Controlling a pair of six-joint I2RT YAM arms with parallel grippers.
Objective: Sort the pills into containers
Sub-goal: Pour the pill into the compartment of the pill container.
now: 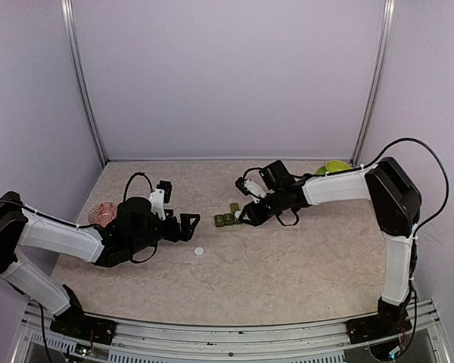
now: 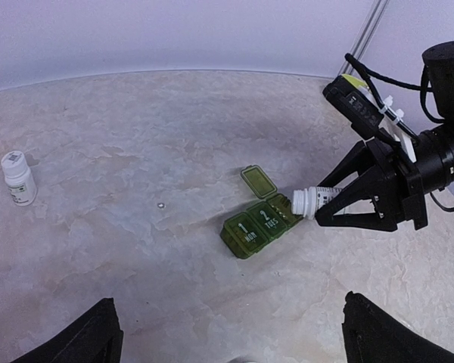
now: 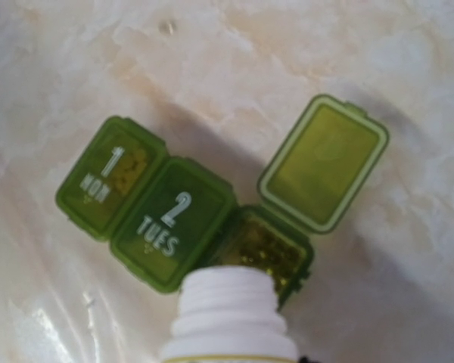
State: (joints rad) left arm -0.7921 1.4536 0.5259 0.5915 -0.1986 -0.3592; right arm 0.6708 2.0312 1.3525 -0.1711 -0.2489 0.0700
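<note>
The dark green containers strip (image 1: 225, 218) lies mid-table. In the right wrist view the MON (image 3: 110, 178) and TUES (image 3: 172, 221) lids are shut. The third compartment (image 3: 276, 246) is open with its lid (image 3: 323, 162) flipped back, and small yellowish pills lie inside. My right gripper (image 1: 240, 217) is shut on a white pill bottle (image 3: 231, 318). The bottle is tilted, uncapped, with its mouth at the open compartment's edge. The bottle (image 2: 306, 203) and strip (image 2: 261, 223) also show in the left wrist view. My left gripper (image 1: 193, 227) is open and empty, left of the strip.
A white bottle cap (image 1: 200, 250) lies in front of the strip. A second white bottle (image 2: 18, 178) stands far left. A lime-green bowl (image 1: 334, 166) sits at the back right, a pink dish (image 1: 102, 212) at the left. One small speck (image 2: 160, 204) lies loose on the table.
</note>
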